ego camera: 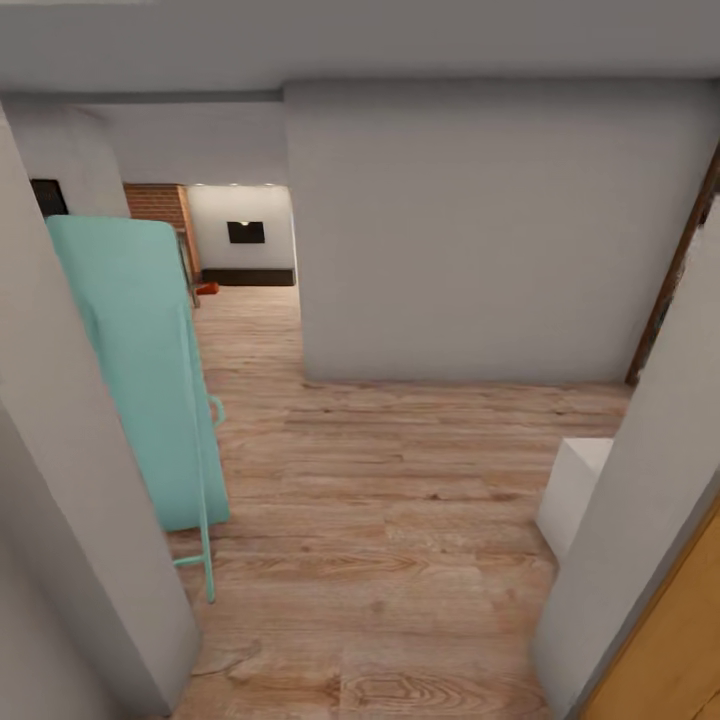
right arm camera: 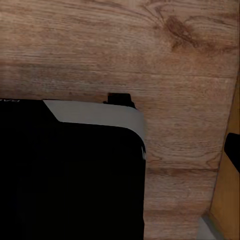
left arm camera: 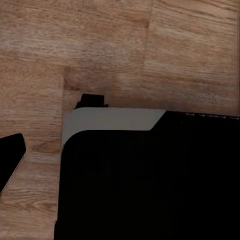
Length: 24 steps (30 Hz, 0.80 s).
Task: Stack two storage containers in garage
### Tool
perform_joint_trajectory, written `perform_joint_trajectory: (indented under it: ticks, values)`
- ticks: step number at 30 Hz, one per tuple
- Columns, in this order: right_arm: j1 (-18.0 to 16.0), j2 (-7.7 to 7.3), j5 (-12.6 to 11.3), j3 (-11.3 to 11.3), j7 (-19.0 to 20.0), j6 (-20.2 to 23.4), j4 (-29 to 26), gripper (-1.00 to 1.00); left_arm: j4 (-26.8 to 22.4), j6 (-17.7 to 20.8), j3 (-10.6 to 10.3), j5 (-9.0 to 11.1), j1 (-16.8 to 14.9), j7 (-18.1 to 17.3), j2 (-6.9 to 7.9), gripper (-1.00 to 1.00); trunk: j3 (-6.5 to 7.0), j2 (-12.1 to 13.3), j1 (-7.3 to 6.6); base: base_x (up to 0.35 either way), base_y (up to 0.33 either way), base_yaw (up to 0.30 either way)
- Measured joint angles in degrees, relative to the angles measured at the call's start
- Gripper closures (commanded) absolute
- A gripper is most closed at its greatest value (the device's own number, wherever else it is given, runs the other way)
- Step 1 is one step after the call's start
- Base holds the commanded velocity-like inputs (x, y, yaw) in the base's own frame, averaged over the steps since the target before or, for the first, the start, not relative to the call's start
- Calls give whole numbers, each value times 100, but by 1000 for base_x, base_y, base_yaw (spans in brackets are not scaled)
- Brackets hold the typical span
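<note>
Far down the hallway a small orange-red shape (ego camera: 207, 288) lies on the wood floor at the living room's opening; it looks like one storage container, too small to show detail. Behind it stand the red brick fireplace (ego camera: 155, 203), the black wall TV (ego camera: 246, 232) and the low dark cabinet (ego camera: 248, 276). Both wrist views look down on light wood planks and my own black and grey base (left arm camera: 150, 190) (right arm camera: 70, 175). A black piece (left arm camera: 10, 155) (right arm camera: 233, 150) sits at the edge of each wrist view, and I cannot tell how the jaws stand.
A tall teal panel on thin teal legs (ego camera: 140, 370) leans along the left wall. A grey wall block (ego camera: 480, 230) fills the middle, with the passage to its left. At the right are a white box (ego camera: 572, 490), a grey wall corner and an orange-wood door edge (ego camera: 670, 640).
</note>
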Motion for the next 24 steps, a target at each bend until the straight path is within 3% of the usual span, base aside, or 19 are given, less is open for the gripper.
perform_joint_trajectory:
  ticks: [24]
  values:
    - [0,-4,0,-8,0,-32,0,-100,-1,0,0,9,1,0,0,-100,0,0,0,322,0,0]
